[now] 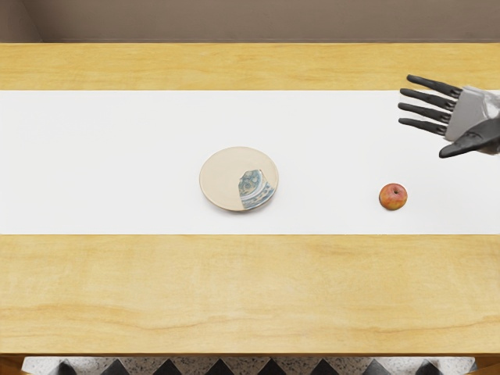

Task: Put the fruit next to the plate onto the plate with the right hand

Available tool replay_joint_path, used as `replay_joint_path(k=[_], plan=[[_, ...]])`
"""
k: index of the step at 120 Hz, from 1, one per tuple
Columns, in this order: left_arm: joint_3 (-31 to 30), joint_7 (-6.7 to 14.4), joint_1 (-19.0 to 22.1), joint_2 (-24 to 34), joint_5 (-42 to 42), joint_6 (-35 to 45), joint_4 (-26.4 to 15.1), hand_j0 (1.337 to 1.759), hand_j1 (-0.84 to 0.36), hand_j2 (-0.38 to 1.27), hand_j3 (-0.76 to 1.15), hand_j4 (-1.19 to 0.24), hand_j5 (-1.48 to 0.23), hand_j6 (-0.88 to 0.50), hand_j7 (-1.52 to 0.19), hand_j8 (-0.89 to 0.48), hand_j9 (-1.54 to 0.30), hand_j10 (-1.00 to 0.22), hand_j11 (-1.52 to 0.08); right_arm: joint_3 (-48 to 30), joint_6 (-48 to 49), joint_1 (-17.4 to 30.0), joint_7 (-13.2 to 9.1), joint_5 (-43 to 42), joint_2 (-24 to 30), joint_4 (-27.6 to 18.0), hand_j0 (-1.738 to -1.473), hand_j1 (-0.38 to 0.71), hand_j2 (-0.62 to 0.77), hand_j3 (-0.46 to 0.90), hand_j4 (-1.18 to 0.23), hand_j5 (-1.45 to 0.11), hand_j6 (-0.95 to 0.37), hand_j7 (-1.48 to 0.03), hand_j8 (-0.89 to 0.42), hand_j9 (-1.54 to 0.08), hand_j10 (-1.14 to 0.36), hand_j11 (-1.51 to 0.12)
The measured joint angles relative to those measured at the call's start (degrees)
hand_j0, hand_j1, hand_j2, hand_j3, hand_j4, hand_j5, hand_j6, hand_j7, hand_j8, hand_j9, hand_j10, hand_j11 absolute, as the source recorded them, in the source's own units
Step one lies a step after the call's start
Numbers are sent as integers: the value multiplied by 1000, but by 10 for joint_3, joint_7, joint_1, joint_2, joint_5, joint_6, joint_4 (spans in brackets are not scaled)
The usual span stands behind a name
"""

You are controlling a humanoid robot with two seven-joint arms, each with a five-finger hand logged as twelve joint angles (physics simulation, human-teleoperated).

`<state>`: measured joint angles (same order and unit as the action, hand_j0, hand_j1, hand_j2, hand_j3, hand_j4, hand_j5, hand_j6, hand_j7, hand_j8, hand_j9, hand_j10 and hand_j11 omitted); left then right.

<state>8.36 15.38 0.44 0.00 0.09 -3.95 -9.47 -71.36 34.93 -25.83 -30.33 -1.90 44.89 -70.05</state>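
A small red-orange apple lies on the white table runner, to the right of a round cream plate that has a blue-grey patterned patch on one side. The plate holds nothing. My right hand comes in from the right edge, up and to the right of the apple and well apart from it. Its dark fingers are spread and point left, with nothing in them. The left arm does not show.
A white runner crosses the wooden table from left to right. The table's front edge runs along the bottom of the view, and a wall stands behind the far edge.
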Motion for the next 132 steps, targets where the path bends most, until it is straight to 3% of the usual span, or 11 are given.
replay_joint_path(k=[11, 26, 52, 78, 115, 132], plan=[[0, 0, 0, 0, 0, 0, 0, 1658, 337, 2, 0, -10, -13, -10, -13, -10, -13, -10, -13, -4, 1, 7, -20, 2, -6, 7, -1658, -349, 1, 0, 0, 0, 2, 0, 2, 0, 1, 0], [0, 0, 0, 0, 0, 0, 0, 1658, 337, 2, 0, -10, -13, -10, -13, -10, -13, -10, -13, -7, 1, 3, -31, -5, 7, -2, -1658, -349, 1, 0, 0, 0, 2, 0, 2, 0, 1, 0], [0, 0, 0, 0, 0, 0, 0, 1658, 337, 2, 0, -10, -13, -10, -13, -10, -13, -10, -13, -17, 1, -11, -40, -226, 33, -151, -1658, -328, -2, 0, -18, -24, -17, -24, -17, -24, -17, -24], [0, 0, 0, 0, 0, 0, 0, 1658, 337, 2, 0, -10, -13, -10, -13, -10, -13, -10, -13, 5, -56, -21, -46, -413, 34, -271, -1658, -131, -35, 0, -183, -238, -183, -237, -183, -238, -183, -237], [0, 0, 0, 0, 0, 0, 0, 1658, 337, 2, 0, -10, -13, -10, -13, -10, -13, -10, -13, 114, -168, -27, -47, -620, 35, -297, -1658, 54, -65, 0, -339, -438, -340, -438, -339, -438, -338, -438], [0, 0, 0, 0, 0, 0, 0, 1658, 337, 2, 0, -10, -13, -10, -13, -10, -13, -10, -13, 204, -252, -38, -47, -694, 24, -297, -1658, 111, -74, 0, -387, -501, -388, -500, -388, -501, -387, -501]])
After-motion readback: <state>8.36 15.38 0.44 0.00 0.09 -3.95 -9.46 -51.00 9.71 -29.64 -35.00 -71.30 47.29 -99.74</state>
